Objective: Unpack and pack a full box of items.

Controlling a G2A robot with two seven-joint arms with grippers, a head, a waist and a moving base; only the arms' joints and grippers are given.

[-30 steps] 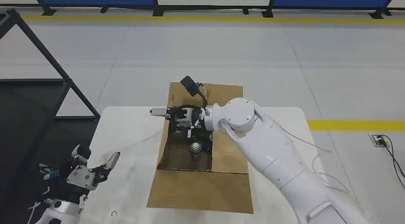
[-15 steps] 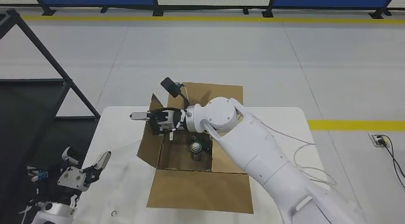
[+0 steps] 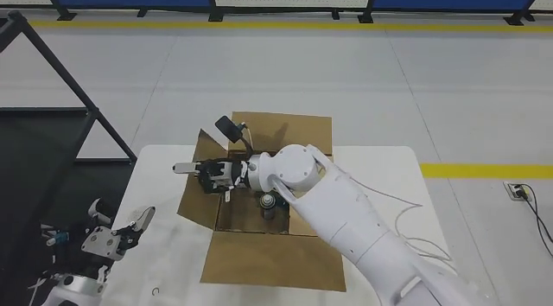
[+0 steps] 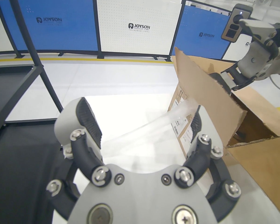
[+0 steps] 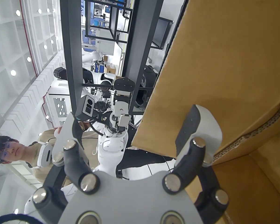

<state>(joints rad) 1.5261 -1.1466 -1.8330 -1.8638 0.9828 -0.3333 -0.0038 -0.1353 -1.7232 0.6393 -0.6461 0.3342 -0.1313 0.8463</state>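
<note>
Your right gripper [image 3: 195,168], jaws spread, swept toward frame left and folded the box [image 3: 285,124]'s left flap [image 3: 197,204] outward, readying unpacking. Your left gripper [image 3: 121,221] waited at lower left, jaws spread and empty.

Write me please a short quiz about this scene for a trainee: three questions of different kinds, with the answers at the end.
1. True or false: the left gripper holds an item taken from the box.
2. Which part of the box does the open right gripper touch? A. the raised side flap; B. the box floor; C. the flat flap nearest the robot.
3. Fill in: the box stands on a white ____.
Key: 1 false, it is open and empty. 2 A. 3 table.
</note>
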